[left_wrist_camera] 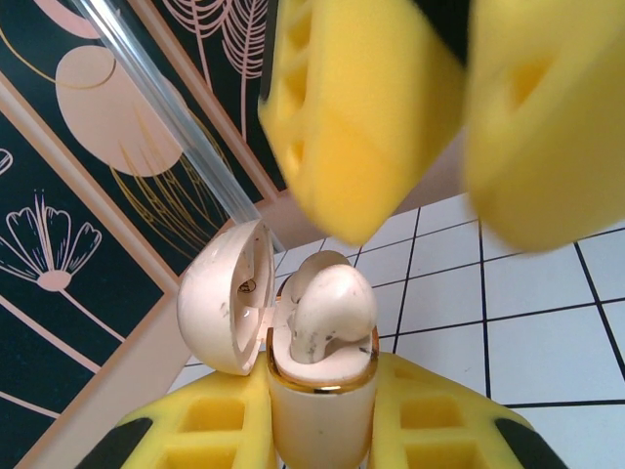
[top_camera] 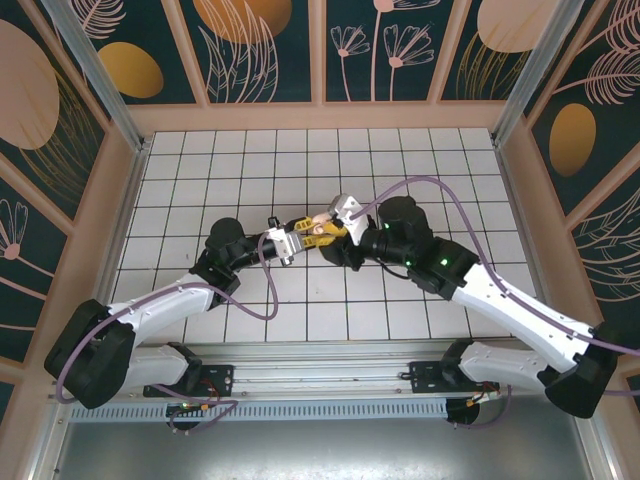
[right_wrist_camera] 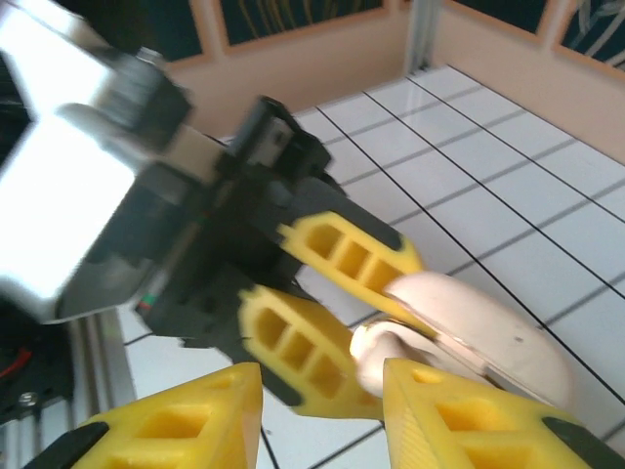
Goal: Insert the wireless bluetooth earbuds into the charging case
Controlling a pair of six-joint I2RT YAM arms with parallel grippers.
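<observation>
Tiled table (top_camera: 180,170), floral walls (top_camera: 250,50), charging case (left_wrist_camera: 317,401)

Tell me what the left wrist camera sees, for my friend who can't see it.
The left gripper holds the open charging case upright, its lid hinged open beside it, with two pale earbuds poking out. The right gripper hovers, blurred, just above, over a white tiled table.
</observation>
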